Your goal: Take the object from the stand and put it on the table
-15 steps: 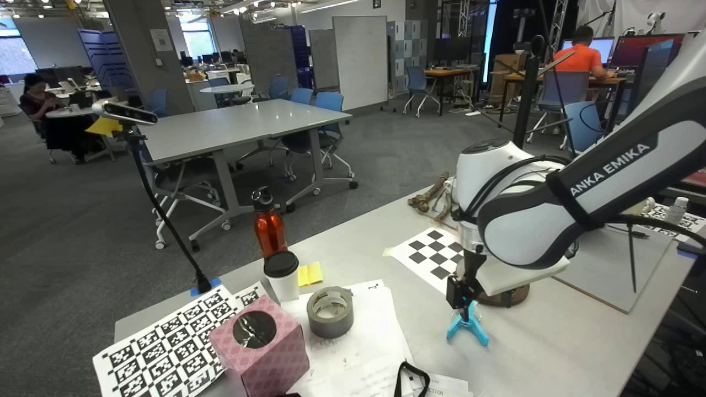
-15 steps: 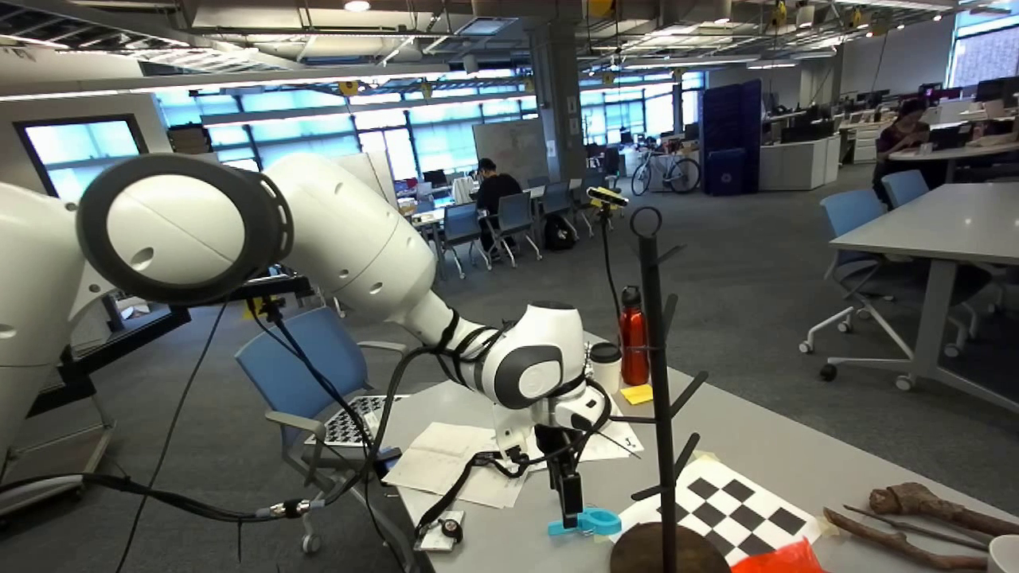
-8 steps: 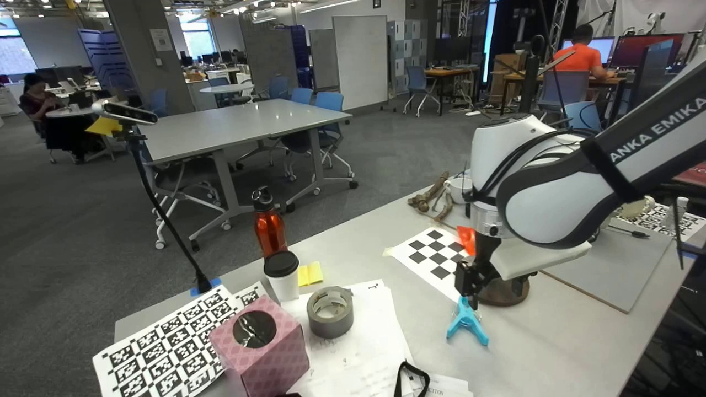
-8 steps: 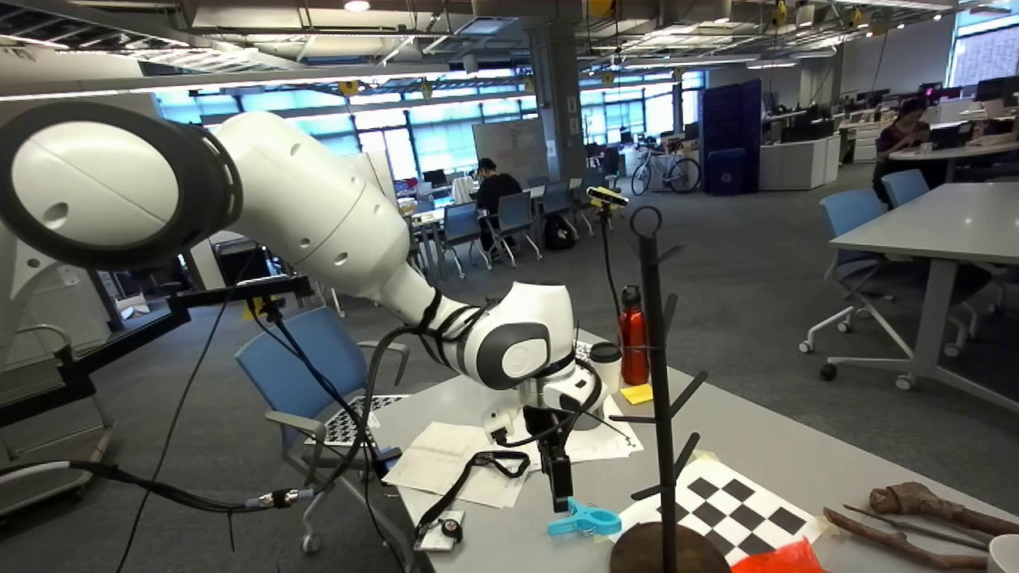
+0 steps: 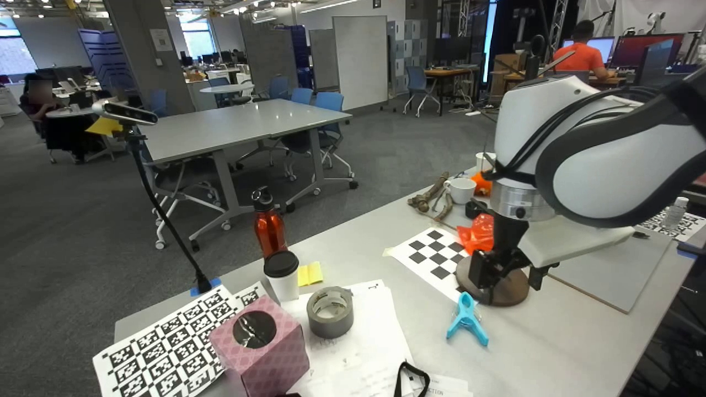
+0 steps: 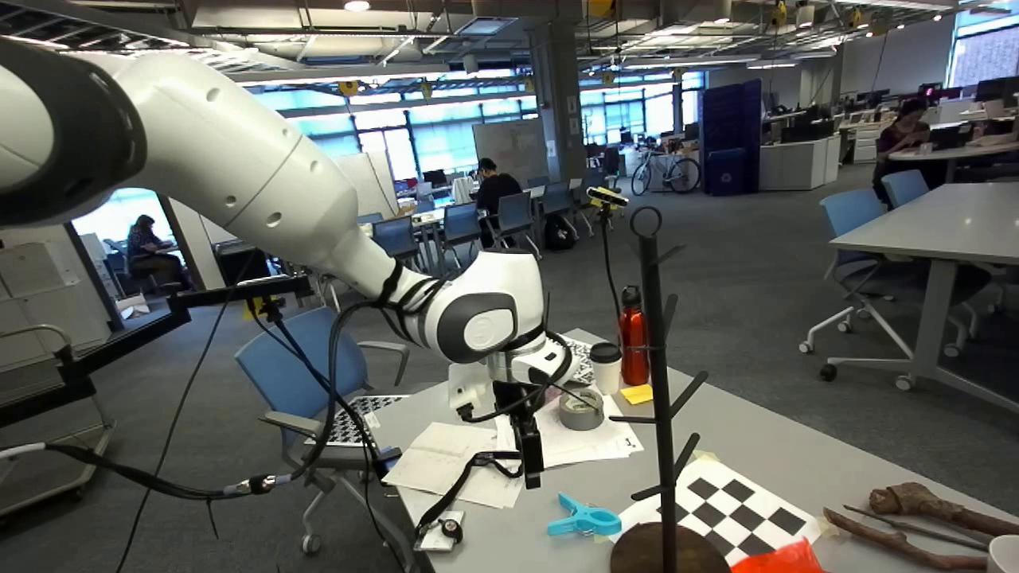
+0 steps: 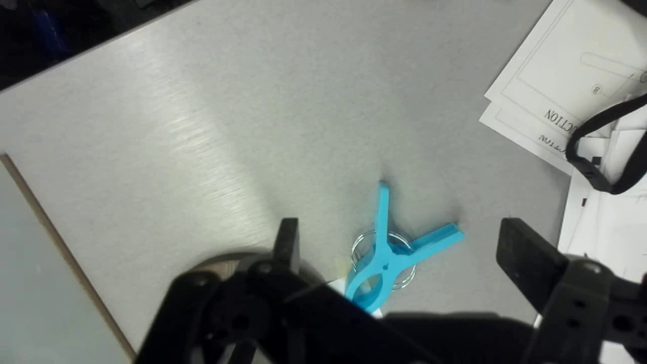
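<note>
1. The tool (image 7: pixel 399 235) hangs wide open and empty above the surface (image 5: pixel 551 344).
2. The blue clamp (image 5: pixel 466 320) lies on the surface, near the round base of the stand (image 6: pixel 659 378).
3. In both exterior views, tool and clamp are apart.

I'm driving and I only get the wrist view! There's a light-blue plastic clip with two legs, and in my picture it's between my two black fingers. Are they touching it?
Observer: No. In both exterior views the open, black, two-fingered gripper hangs apart from the light-blue plastic clip.
Operator: Okay! What's that flat, round brown thing low in my picture?
Observer: In an exterior view, a thin, tall, black pegged stand rises from it.
Operator: Whoa. What's near it that I can't see?
Observer: A glossy orange-red thing, in both exterior views; I can't tell what it is.
</note>
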